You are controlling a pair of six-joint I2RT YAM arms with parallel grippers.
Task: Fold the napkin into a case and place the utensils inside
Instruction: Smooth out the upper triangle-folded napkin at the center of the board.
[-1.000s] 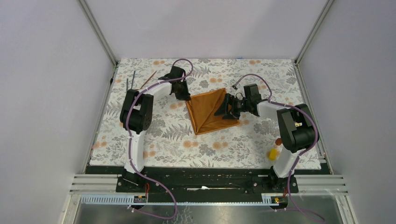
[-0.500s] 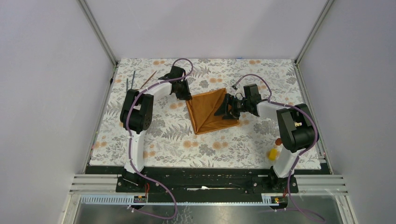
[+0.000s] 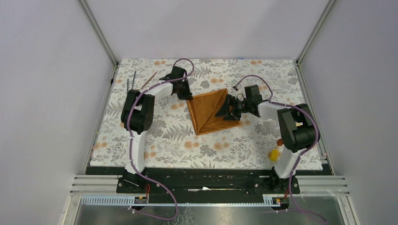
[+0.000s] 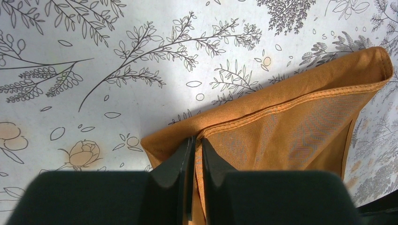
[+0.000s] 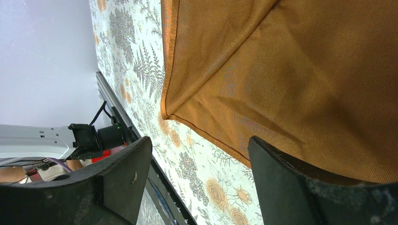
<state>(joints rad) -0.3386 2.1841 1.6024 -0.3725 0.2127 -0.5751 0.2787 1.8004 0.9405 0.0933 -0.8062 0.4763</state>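
Left jaws tight on the napkin [image 3: 209,112] corner, right jaws wide apart, the cloth's long point nearward.

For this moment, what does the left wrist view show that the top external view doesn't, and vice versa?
Left wrist only: the left gripper pinching the napkin by its stitched hem. Top external only: the open right gripper at the napkin's right side, the spoon and two dark rods at the far left, a yellow block. Both: the napkin on the floral tablecloth.
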